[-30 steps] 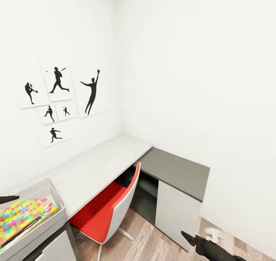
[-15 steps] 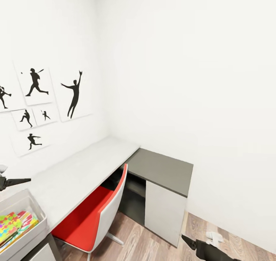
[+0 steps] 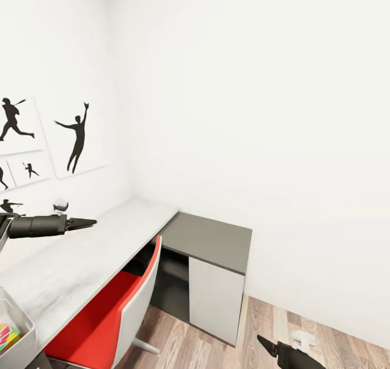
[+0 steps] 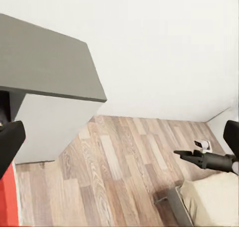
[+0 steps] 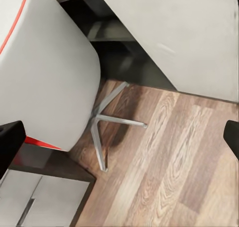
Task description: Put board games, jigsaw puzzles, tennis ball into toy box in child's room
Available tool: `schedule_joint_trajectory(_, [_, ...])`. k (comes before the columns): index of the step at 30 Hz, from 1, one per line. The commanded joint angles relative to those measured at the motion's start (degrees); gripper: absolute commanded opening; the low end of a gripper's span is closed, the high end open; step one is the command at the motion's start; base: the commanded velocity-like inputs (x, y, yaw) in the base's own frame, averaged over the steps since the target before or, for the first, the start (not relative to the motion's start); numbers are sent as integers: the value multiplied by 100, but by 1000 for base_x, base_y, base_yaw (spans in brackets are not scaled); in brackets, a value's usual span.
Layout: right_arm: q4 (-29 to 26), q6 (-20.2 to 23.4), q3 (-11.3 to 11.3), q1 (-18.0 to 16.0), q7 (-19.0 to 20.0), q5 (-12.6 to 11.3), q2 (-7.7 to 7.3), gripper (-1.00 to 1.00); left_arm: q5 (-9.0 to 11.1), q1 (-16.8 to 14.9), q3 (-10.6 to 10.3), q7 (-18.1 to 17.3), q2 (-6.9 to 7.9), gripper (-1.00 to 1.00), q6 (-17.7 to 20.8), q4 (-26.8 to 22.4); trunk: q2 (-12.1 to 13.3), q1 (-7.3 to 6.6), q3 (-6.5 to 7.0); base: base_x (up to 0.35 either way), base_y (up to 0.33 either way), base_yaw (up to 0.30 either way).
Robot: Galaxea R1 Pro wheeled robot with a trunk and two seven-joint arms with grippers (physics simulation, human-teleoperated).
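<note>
Currently, the toy box [image 3: 16, 325] is seen in the head view only as a corner of light-grey rim, standing on the table [image 3: 92, 250] at the end nearest the robot, with a patch of multicoloured jigsaw puzzle [image 3: 6, 336] lying inside it. At least 1 puzzle is therefore judged to be stowed; whether the 2nd puzzle, the tennis ball or any of the 3 board games are inside cannot be told, since most of the box is cut off. The stretch of table beyond the box is bare. A corner of the bed [image 4: 211, 202] is caught in the left wrist view, with no game boxes visible on that part. The left gripper [image 3: 81, 223] is held out level above the table, its fingers spread wide open with nothing between them. Of the right gripper [image 3: 269, 346] a dark tip is seen low over the floor, well apart from the table; its jaw opening cannot be told. A red-and-white chair [image 3: 114, 309] is tucked under the table, just beside the lower dark-grey section, and its legs [image 5: 107, 127] spread over the wood floor [image 4: 119, 167]; it is judged the main obstruction to base moves along the table. Silhouette pictures [image 3: 76, 136] hang on the wall above the table.
</note>
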Motion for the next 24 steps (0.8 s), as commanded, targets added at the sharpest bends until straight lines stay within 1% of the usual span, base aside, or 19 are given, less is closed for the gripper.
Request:
schedule_joint_trajectory(1, [2,47,-6,-3,11,-43,1,100,-40,-1,9,-38,-7,100,64,-8,-4,2,4,0,0,-254])
schedule_joint_trajectory(3, [7,42,-9,-3,11,-42,-1,100,-43,11,1,58,-152,100,107,-86,-4,2,15,0,0,-254])
schedule_joint_trajectory(4, [10,39,-10,-3,11,-41,-2,100,-45,28,-2,133,-276,100,127,-137,-4,2,20,0,0,-254])
schedule_joint_trajectory(6, [14,37,-11,-5,11,-40,-2,100,-47,52,-6,181,-364,100,136,-166,-4,2,32,0,0,-254])
schedule_joint_trajectory(8, [17,32,-12,-7,11,-39,-3,100,-46,106,-7,210,-422,100,141,-184,-4,2,43,0,0,-254])
schedule_joint_trajectory(11, [27,16,-13,-10,11,-39,-3,100,-39,216,-6,233,-473,100,143,-212,-4,2,59,0,0,-254])
schedule_joint_trajectory(17, [181,-11,-24,-12,10,-34,-6,100,-46,359,-7,262,-512,100,137,-232,-4,2,93,-15,0,-254])
schedule_joint_trajectory(20, [261,-19,-49,-12,10,-32,-7,100,-47,390,-5,259,-513,100,101,-233,-4,2,110,-133,0,-254])
schedule_joint_trajectory(24, [313,-29,-72,-12,10,-29,-5,100,-47,417,4,240,-501,100,15,-234,-4,2,132,-236,0,-254])
